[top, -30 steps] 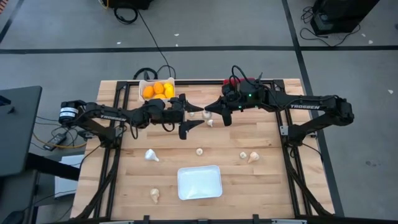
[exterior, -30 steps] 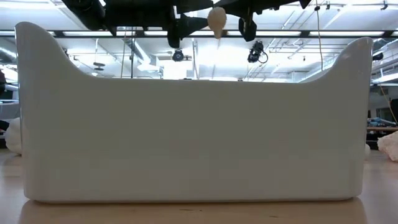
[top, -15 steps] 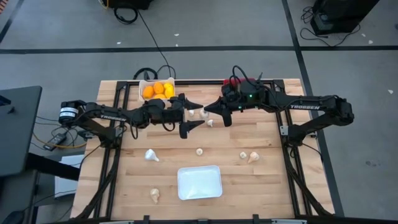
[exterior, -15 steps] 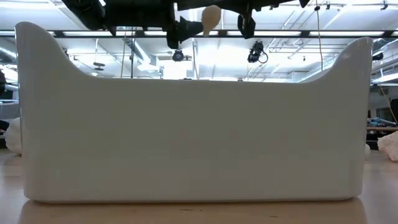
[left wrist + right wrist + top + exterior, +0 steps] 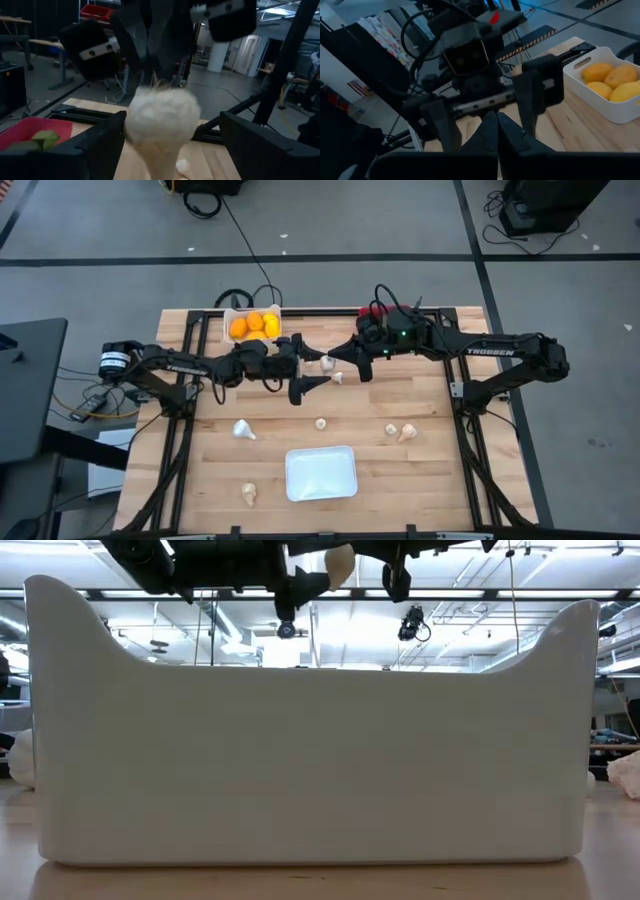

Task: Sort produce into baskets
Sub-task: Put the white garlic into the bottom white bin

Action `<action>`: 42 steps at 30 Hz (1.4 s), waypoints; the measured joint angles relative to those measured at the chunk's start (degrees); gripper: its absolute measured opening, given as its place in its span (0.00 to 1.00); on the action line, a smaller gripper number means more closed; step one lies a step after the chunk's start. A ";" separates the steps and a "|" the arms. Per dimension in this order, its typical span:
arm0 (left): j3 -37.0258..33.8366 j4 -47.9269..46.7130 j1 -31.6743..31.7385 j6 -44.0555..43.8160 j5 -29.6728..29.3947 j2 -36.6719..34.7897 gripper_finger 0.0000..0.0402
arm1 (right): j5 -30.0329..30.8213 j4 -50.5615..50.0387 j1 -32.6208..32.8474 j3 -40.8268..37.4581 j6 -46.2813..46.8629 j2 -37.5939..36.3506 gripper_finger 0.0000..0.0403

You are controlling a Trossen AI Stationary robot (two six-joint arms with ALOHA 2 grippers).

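The garlic bulb (image 5: 327, 364) hangs in the air mid-table, pinched at its tip by the closed right gripper (image 5: 336, 363). The left gripper (image 5: 306, 362) has moved in around it, jaws wide. It looks like a hand-over, with the left not gripping yet.

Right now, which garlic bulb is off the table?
The garlic bulb hanging from the shut right pincer, between the open left pincer's fingers; the others lie on wood.
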 joint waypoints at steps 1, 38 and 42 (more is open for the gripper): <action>-0.03 0.67 0.00 -0.02 0.00 0.65 0.79 | 0.00 -0.02 0.02 0.00 0.25 0.00 0.00; -0.07 -40.99 -14.84 -0.27 10.80 -7.49 0.35 | 17.19 -21.08 12.28 0.04 17.39 -1.69 0.37; -0.05 -31.28 -20.68 -0.37 6.73 -6.40 0.36 | 13.32 -31.14 15.68 0.04 17.79 -2.05 0.37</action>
